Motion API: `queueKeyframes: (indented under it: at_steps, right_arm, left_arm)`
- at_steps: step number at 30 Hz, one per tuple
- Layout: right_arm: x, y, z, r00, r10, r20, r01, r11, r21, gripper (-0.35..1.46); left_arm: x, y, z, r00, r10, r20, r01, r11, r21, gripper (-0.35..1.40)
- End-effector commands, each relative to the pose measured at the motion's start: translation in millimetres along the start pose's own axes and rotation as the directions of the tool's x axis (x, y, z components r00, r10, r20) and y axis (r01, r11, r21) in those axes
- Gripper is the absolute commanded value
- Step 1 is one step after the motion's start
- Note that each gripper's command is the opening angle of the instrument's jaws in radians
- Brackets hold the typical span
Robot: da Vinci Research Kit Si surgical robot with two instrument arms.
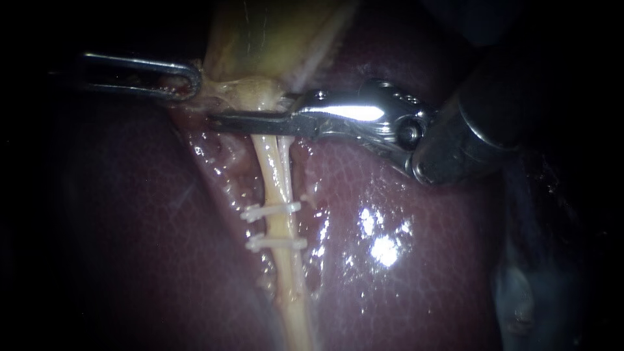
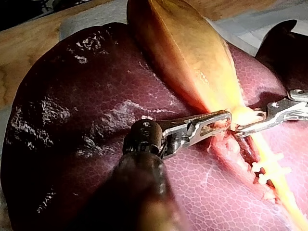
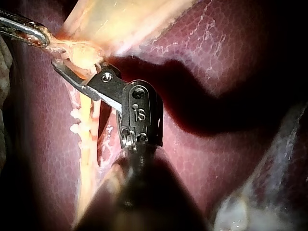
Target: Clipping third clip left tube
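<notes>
Two instruments meet at one pale tube (image 1: 276, 175) lying along a groove in the liver (image 1: 403, 195). The right instrument (image 1: 250, 122) clamps its jaws across the tube, just below the gallbladder (image 1: 260, 39). The left instrument (image 1: 185, 84) pinches the gallbladder's neck. Two white clips cross the tube beyond: nearer clip (image 1: 273, 211), farther clip (image 1: 276, 245).

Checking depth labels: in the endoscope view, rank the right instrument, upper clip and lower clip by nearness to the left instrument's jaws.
1. The right instrument: its tip lies just below the left instrument, across the tube.
2. The upper clip: well down the tube.
3. The lower clip: just beyond the upper one, farthest.
</notes>
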Motion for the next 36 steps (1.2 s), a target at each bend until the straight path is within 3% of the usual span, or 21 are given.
queueKeyframes:
  at_steps: [1,4,8,15,18,22,27,32,36]
  right_arm:
    - [0.0,0.0,0.0,1.000,0.000,0.000,0.000,1.000,0.000,0.11]
    - [0.0,0.0,0.0,1.000,0.000,0.000,0.000,1.000,0.000,0.18]
    - [-0.1,0.0,0.6,1.000,-0.012,0.001,0.012,1.000,0.003,0.45]
    - [-1.5,-0.6,1.9,0.998,-0.033,0.053,0.023,0.985,0.173,0.50]
    - [-2.6,-1.2,2.1,0.996,-0.050,0.079,0.028,0.965,0.262,0.50]
    - [-4.0,-1.9,2.1,0.995,-0.015,0.097,-0.024,0.921,0.390,0.50]
    - [-4.0,-2.3,2.1,0.995,0.024,0.093,-0.065,0.877,0.475,0.50]
    - [-3.6,-3.0,1.8,0.994,0.052,0.095,-0.094,0.851,0.517,0.49]
    - [-3.3,-3.6,1.4,0.991,0.094,0.098,-0.130,0.864,0.487,0.49]
  left_arm:
    - [0.0,0.0,0.0,1.0000,0.000,0.000,0.000,1.000,0.000,-0.35]
    - [0.0,0.0,0.0,1.0000,0.000,0.000,0.000,1.000,0.000,-0.35]
    - [0.0,0.0,0.0,1.0000,0.000,0.000,0.000,1.000,0.000,-0.35]
    - [0.0,0.0,-0.2,1.0000,0.000,0.000,0.000,1.000,0.001,-0.35]
    - [0.0,0.0,-0.2,1.0000,0.000,0.000,0.000,1.000,0.001,-0.35]
    - [0.1,0.1,-0.2,1.0000,0.000,0.000,0.000,1.000,0.001,-0.35]
    - [0.1,0.1,-0.2,1.0000,0.001,0.000,-0.001,1.000,0.001,-0.35]
    - [0.2,0.3,-0.1,1.0000,-0.004,0.000,0.004,1.000,0.002,-0.35]
    - [0.3,0.3,-0.1,1.0000,-0.004,0.000,0.004,1.000,0.001,-0.35]
